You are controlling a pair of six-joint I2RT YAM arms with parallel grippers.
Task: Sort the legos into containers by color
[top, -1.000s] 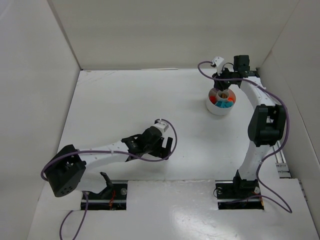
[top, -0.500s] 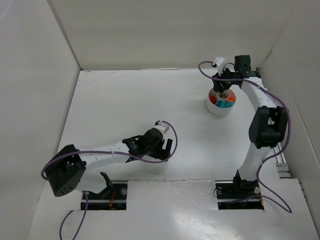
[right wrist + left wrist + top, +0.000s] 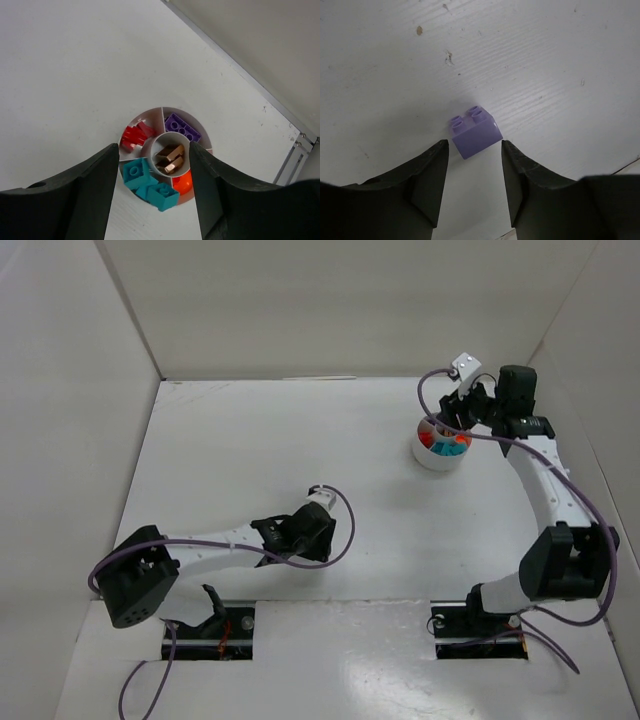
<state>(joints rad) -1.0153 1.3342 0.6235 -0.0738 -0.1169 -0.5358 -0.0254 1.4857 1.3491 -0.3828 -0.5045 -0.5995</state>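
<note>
Lilac studded lego (image 3: 475, 132) btwn part-open L hand (image 3: 474, 146) tips, untouched; R hand (image 3: 152, 149) open, empty

scuffed white table (image 3: 560, 45) enclosed by plain white walls (image 3: 350, 300)

Bright, even light; soft shadows
</note>
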